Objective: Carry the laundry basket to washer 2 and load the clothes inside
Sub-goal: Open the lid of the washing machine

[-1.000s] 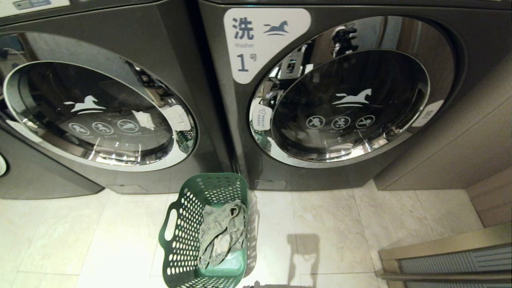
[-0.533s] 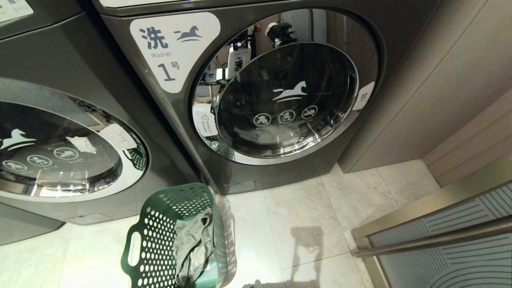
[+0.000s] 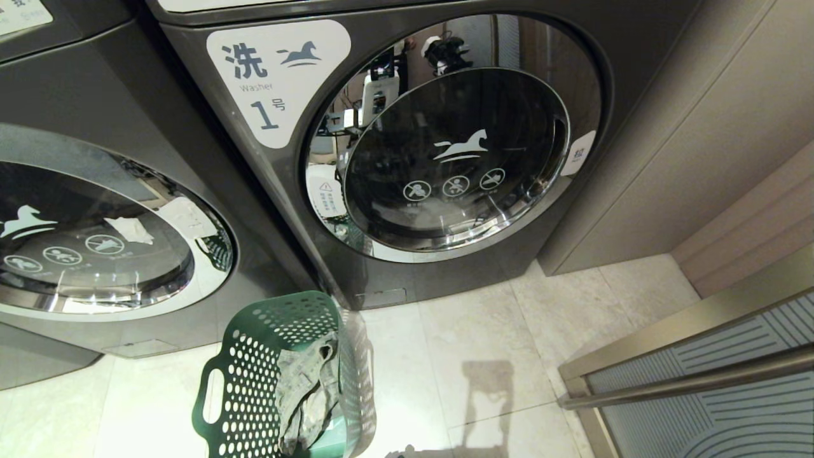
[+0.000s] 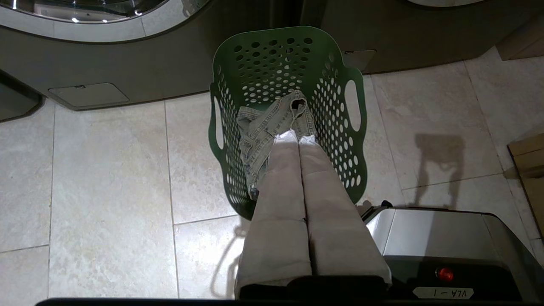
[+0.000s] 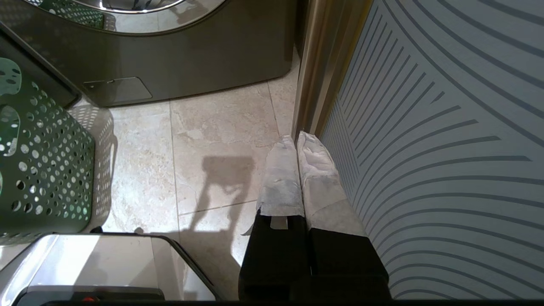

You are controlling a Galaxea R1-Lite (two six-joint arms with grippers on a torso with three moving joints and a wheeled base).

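Green basket (image 3: 254, 381) on the pale floor (image 3: 483, 331), down at 7 o'clock in the head view, upright, cut off by the bottom edge. Inside it, the clothes (image 3: 305, 394), a small grey-beige bundle slumped against the wall on the 3 o'clock side and reaching down to the bottom. Behind the basket, two dark washers side by side, doors shut. Big one at 12 o'clock marked 1 on its white label (image 3: 276, 76), with a round shiny door (image 3: 455, 159) and a white horse on the glass. Other washer (image 3: 95, 242) at 9 o'clock, only partly in view, its number not showing, so cannot tell if it is washer 2. Something white behind its glass, too hard to make out. Striped panel (image 3: 718, 407) with a metal rail at 4 o'clock, cut off at the corner. No arms in the head view. Left claw (image 4: 296, 137) pointing forward and down over the basket, fingers pressed tight together, nothing between them, tips right over the clothes in the wrist view; cannot tell if touching. Right claw (image 5: 296, 142) pointing forward and down, well above the floor beside the striped panel, fingers closed tight too, holding nothing.
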